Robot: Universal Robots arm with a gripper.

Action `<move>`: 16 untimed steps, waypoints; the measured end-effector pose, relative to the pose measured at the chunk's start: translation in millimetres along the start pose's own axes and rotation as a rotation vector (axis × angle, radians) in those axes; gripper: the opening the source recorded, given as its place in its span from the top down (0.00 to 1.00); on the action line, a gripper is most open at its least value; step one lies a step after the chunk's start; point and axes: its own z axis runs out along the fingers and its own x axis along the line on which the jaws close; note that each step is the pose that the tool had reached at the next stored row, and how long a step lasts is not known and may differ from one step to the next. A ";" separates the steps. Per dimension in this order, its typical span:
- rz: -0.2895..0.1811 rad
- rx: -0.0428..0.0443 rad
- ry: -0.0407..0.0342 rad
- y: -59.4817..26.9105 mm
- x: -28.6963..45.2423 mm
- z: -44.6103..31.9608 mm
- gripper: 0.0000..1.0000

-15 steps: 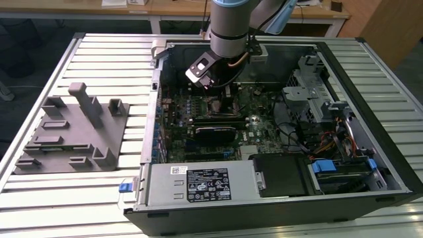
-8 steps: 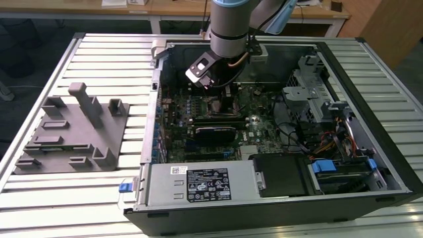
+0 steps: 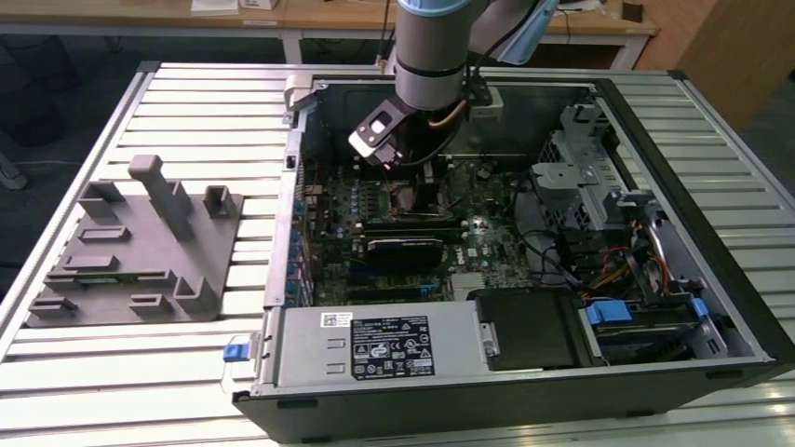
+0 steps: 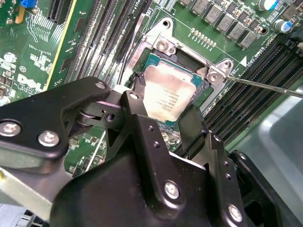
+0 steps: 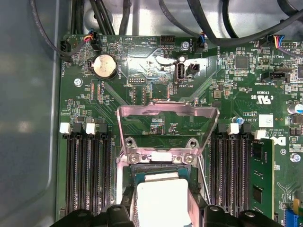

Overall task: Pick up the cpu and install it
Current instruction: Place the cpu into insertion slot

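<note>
Over the open socket [image 4: 154, 60], the claw [image 4: 164, 108] pinches the cpu [image 4: 169, 92]; lowered tilted or off-square, it could bend socket contacts.

The gripper [image 4: 163, 113] hides two edges of the cpu [image 4: 168, 90].

I see green board [image 5: 156, 94], tiny white print. cpu [image 4: 168, 97] top shiny silver, rim darker. gripper [image 4: 161, 113] all black. Grey tray [image 3: 125, 251] near table [image 3: 199, 102] edge at exterior view's left; table pale, striped with lines. Blue clip [image 3: 606, 312] inside black case [image 3: 497, 405].
</note>
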 end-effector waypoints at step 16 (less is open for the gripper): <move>0.000 0.0000 0.0000 0.0 0.0 0.3 0.44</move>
